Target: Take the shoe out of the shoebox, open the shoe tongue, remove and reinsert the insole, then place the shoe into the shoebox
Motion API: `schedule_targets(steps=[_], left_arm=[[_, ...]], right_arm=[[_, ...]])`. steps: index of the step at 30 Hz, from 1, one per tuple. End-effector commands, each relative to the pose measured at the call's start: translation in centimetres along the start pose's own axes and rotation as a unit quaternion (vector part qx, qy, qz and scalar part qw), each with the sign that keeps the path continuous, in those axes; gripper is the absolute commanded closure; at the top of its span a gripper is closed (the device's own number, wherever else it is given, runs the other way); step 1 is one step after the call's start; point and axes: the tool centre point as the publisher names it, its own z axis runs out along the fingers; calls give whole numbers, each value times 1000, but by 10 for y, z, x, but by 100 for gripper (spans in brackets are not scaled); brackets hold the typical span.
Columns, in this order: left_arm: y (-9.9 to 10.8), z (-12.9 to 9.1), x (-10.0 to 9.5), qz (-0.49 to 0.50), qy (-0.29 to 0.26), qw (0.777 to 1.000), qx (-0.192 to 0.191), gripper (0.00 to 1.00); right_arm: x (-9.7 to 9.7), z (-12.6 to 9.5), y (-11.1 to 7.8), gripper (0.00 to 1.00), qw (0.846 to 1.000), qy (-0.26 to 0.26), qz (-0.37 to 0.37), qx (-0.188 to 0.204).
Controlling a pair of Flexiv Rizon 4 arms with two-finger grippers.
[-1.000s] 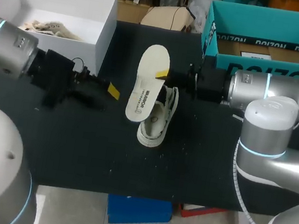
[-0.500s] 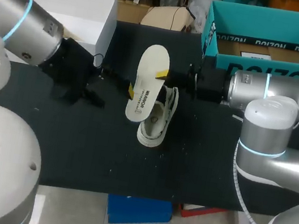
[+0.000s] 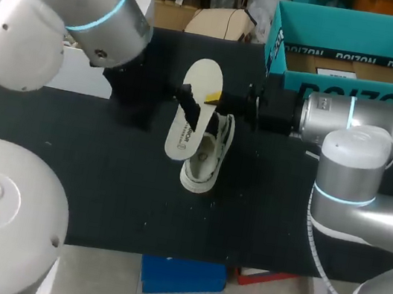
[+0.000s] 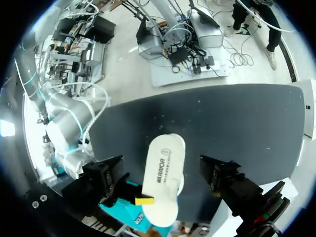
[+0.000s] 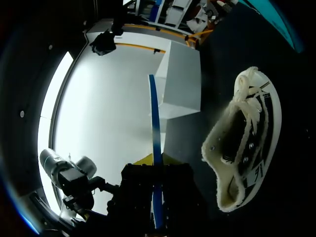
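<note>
The white insole point(image 3: 188, 119) hangs above the black table, its blue underside edge-on in the right wrist view point(image 5: 155, 138). My right gripper point(image 3: 215, 99) is shut on its upper edge point(image 5: 156, 167). My left gripper point(image 3: 187, 105) stands open with its dark fingers point(image 4: 109, 177) on either side of the insole point(image 4: 162, 177), apart from it. The cream laced shoe point(image 3: 207, 158) point(image 5: 247, 148) stands upright on the table just below the insole, beside my right gripper. The white shoebox point(image 3: 86, 77) at the back left is mostly hidden behind my left arm.
A teal cardboard box point(image 3: 342, 87) stands at the back right, right behind my right arm. The white shoebox wall point(image 5: 180, 84) rises ahead of the right gripper. Bare black tabletop point(image 3: 113, 193) stretches toward the front edge.
My left arm has swung rightward from beside the white shoebox to the insole, and its fingers have spread wider. The right arm, insole and shoe have kept still.
</note>
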Motion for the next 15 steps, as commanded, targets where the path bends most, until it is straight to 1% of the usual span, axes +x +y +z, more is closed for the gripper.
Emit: schedule_targets(steps=[1,4,7,9,10,12,14,15], left_arm=[[7,7,-8,7,248,969,-1,0],[9,7,-11,16,230,973,-17,0],[13,9,-13,24,195,980,-39,0],[15,11,-13,25,183,982,-48,0],[17,12,-13,28,166,984,-51,0],[20,15,-13,29,156,986,-54,0],[24,17,-14,29,129,990,-54,0],[25,18,-14,30,129,990,-55,0]], right_arm=[[0,1,-1,100,1000,0,0,-2],[0,1,-1,100,1000,0,0,-2],[0,1,-1,100,1000,0,0,-2],[0,1,-1,100,1000,0,0,-2],[0,1,-1,100,1000,0,0,-2],[0,1,-1,100,1000,0,0,-2],[0,1,-1,100,1000,0,0,-2],[0,1,-1,100,1000,0,0,-2]])
